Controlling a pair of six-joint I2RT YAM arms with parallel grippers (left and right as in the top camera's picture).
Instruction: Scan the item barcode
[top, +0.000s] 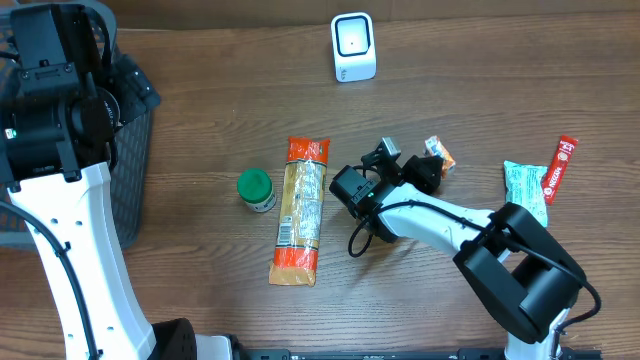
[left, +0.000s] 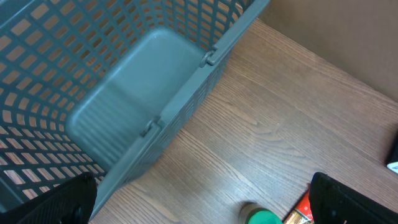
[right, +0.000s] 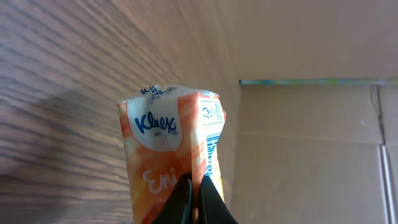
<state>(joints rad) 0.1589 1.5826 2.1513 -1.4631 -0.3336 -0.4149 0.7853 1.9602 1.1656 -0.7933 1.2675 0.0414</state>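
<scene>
Now | right gripper (right: 196, 200) pinching Kleenex pack (right: 166, 155) | left gripper (left: 205, 202) spread wide

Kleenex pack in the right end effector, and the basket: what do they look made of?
Kleenex pack: probably thin plastic film, slightly glossy; its top seal is crimped and wrinkled. Basket: likely rigid moulded plastic, matte grey-blue; regular lattice walls, smooth solid floor.

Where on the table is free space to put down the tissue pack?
Bare wood lies between the scanner and the long orange packet, and between the basket and the green-capped bottle. The far right, beyond the red stick, is free too. Crowded: around the right gripper holding the Kleenex pack, beside the green packet.
</scene>
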